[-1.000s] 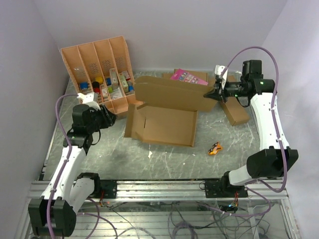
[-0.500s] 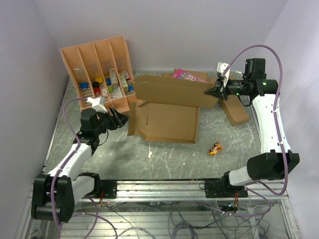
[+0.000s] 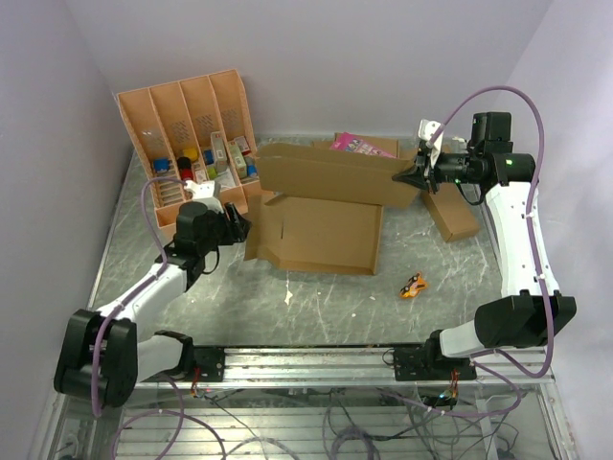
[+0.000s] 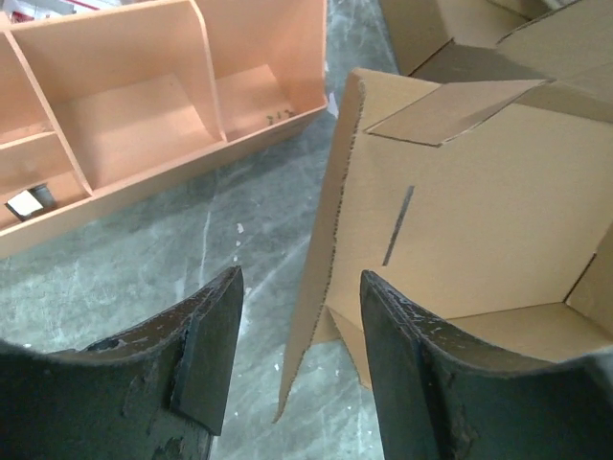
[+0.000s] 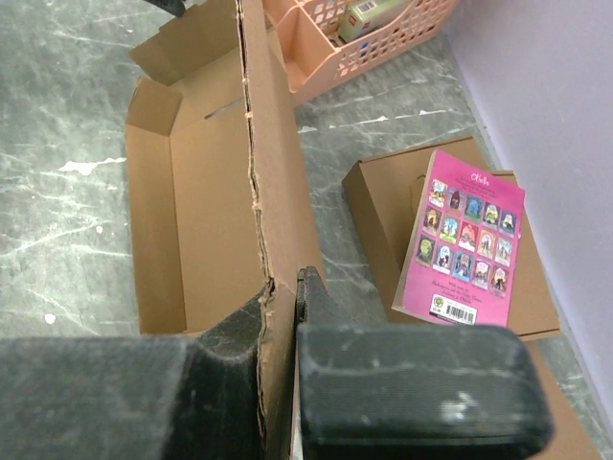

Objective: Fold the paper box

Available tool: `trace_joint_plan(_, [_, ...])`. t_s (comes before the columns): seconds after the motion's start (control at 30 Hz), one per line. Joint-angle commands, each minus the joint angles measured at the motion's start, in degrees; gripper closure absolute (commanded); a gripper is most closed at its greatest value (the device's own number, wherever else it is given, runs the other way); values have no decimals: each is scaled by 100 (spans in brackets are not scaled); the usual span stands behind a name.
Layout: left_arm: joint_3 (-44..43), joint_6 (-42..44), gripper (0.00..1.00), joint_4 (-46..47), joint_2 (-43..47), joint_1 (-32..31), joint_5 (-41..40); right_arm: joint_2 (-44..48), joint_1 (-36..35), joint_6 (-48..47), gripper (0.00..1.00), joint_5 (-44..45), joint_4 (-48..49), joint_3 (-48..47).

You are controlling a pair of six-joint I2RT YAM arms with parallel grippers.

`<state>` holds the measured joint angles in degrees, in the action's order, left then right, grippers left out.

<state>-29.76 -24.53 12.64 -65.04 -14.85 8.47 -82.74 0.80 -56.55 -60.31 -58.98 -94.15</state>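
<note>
So the big change here is the left arm. A second ago its left gripper (image 3: 237, 225) sits a little way off to the left, and now it's edged in right up against the left end of the large plain brown corrugated cardboard paper box (image 3: 321, 235). That box lies mid-counter, a bit toward the far edge. From the left wrist view the left gripper (image 4: 297, 335) has its jaws wide apart with nothing in them, and the ragged edge of the upright side flap runs down into the gap between them. I can't tell whether either finger actually touches it yet. The right gripper (image 3: 412, 177) is clamped tight on the right end of the long rear panel. That panel now sits a touch higher than a second ago, and the box base has scooted slightly toward the right edge. In the last half second that side barely changes. My read is that the right arm is just holding the panel up while the left sets up to pinch or push the side flap inward. The orange-tan compartment tray (image 3: 192, 144) in the far left corner is very near the left gripper's wrist, so a bump looks possible.
</note>
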Motion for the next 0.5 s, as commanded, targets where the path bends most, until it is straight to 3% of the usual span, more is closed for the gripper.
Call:
trace_joint_plan(0.0, [-137,185,40,397,-442,-39,-54,101,35,82,100,-258,88,-39])
trace_joint_plan(0.2, [-266,165,59,688,-901,-84,330,109,37,85,100,-178,89,21])
trace_joint_plan(0.27, [-315,220,72,667,-874,-88,351,118,36,75,100,-159,95,49])
trace_joint_plan(0.33, [-357,284,90,580,-767,-96,401,133,36,97,100,-128,141,120])
trace_joint_plan(0.47, [-408,466,93,432,-355,-263,399,193,39,188,100,-99,317,286])
